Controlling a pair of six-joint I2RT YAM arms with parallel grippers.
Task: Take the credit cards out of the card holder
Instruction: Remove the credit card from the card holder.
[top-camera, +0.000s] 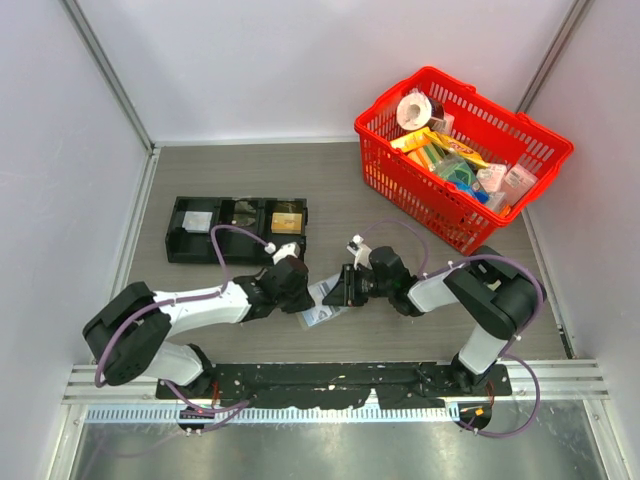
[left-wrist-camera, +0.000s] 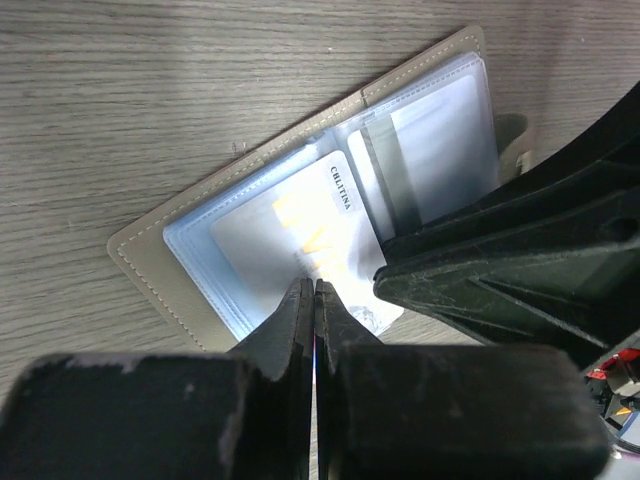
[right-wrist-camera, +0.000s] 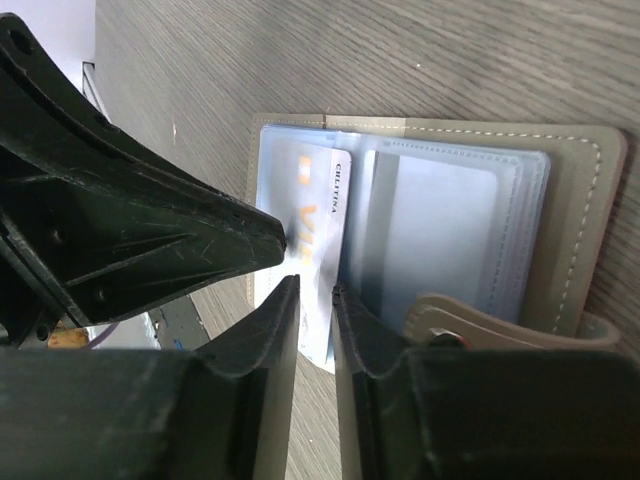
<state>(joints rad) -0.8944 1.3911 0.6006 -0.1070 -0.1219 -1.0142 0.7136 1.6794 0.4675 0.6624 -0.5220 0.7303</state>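
Pinching with left gripper (left-wrist-camera: 315, 290): tips pressed together on lower edge of card (left-wrist-camera: 290, 220), partly out of clear pocket. Straddling same card's corner with right gripper (right-wrist-camera: 315, 295): narrow gap, cannot tell whether clamped. Lying open flat on table (left-wrist-camera: 120, 90) between arms: wallet (left-wrist-camera: 150, 255). Risks: thin-edge pinch slipping; wallet dragging along if not held down. Count: one wallet; two cards seen, second card (left-wrist-camera: 440, 140) pocketed in other panel. Farther back: one black tray (top-camera: 200, 255), one red basket (top-camera: 415, 190).
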